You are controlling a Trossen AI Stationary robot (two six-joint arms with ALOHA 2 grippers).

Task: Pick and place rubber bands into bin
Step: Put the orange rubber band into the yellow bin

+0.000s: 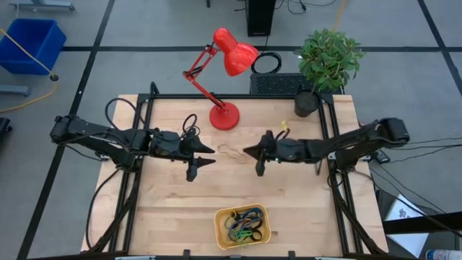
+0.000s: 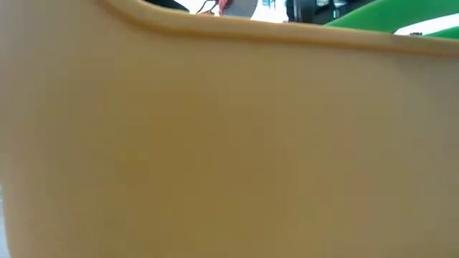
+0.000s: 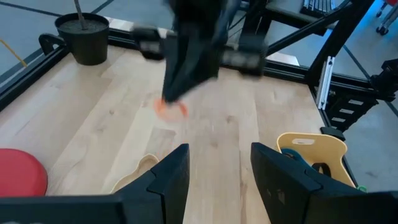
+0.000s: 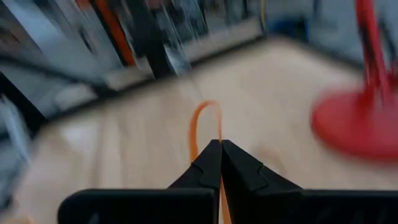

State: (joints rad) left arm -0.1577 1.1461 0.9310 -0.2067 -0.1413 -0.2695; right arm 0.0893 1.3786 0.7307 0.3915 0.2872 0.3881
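The yellow-orange bin [image 1: 242, 226] stands at the table's near edge with several rubber bands in it. It also shows in the left wrist view [image 3: 311, 149], and its wall [image 2: 229, 143] fills the low view. My right gripper [image 1: 247, 152] is at mid-table, shut on an orange rubber band [image 4: 203, 121]. My left gripper [image 1: 209, 156] faces it from the left, open and empty [image 3: 219, 168]. A tan band [image 3: 138, 171] lies on the table beside my left fingers. My right gripper pinches the orange band between its two shut fingertips [image 4: 210, 155], at one end of the loop [image 4: 217, 138]. The fingers slant down toward the table's left. The loop [image 3: 170, 109] hangs below the tips, well above the table; it does not touch the wood.
A red desk lamp stands with its base [image 1: 224, 115] just beyond the grippers. A potted plant [image 1: 328, 61] and a dark pot [image 1: 306, 103] are at the far right corner. A small yellow piece [image 1: 284, 128] lies beside the right arm. Bare wood lies between the grippers and the bin.
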